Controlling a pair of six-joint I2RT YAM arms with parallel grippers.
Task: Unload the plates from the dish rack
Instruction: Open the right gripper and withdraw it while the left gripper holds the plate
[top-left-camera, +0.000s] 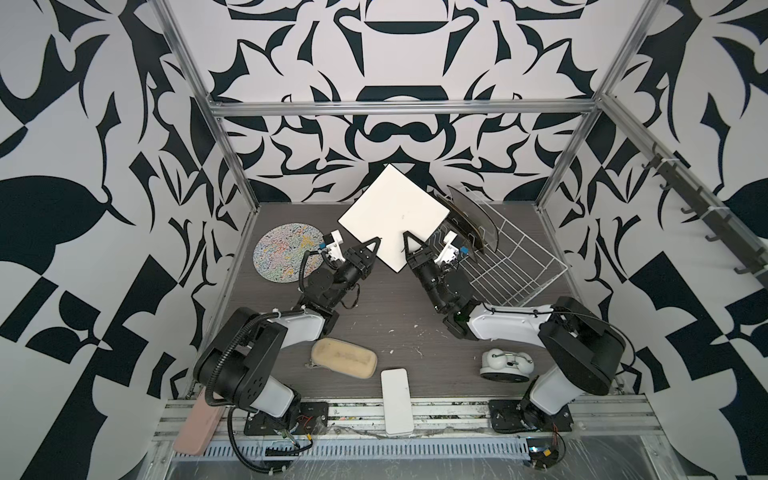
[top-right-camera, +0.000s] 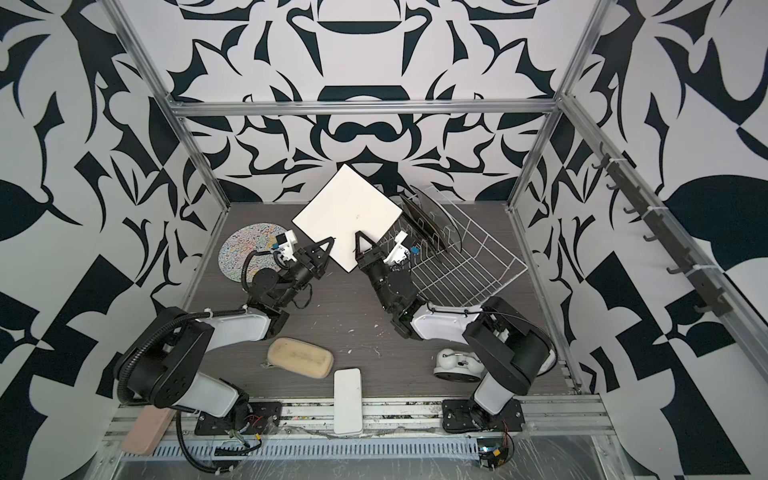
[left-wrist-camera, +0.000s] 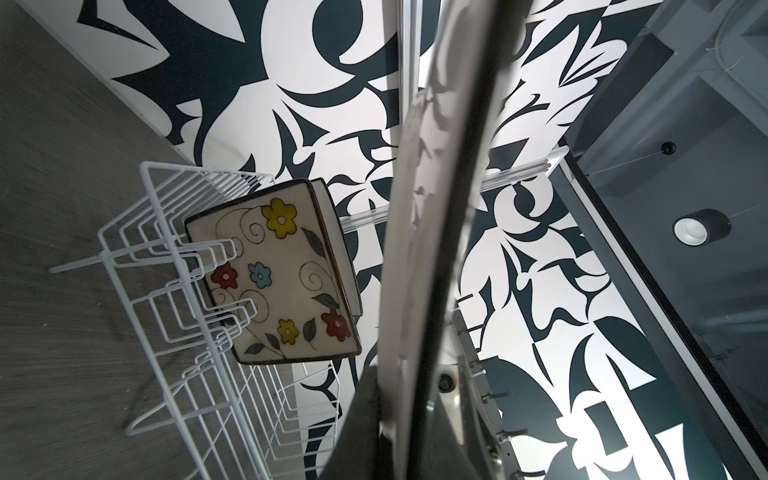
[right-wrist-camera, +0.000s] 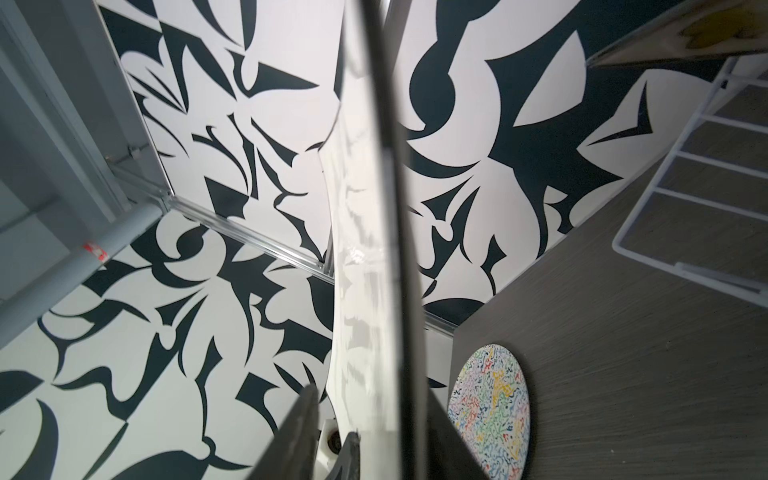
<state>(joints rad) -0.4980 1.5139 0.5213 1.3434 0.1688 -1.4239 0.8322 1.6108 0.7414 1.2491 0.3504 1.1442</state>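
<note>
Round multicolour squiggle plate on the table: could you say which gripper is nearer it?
Left. The left gripper sits beside the round multicolour squiggle plate; the right gripper is farther, across the raised white-backed square plate, by the white wire rack.

Clear tabletop at centre, square plate raised mid-rear, dish rack filling right rear, round plate flat left rear, sponge in front.

The square plate looks glossy glazed, the dish rack coated wire, the tabletop matt wood-grain.
</note>
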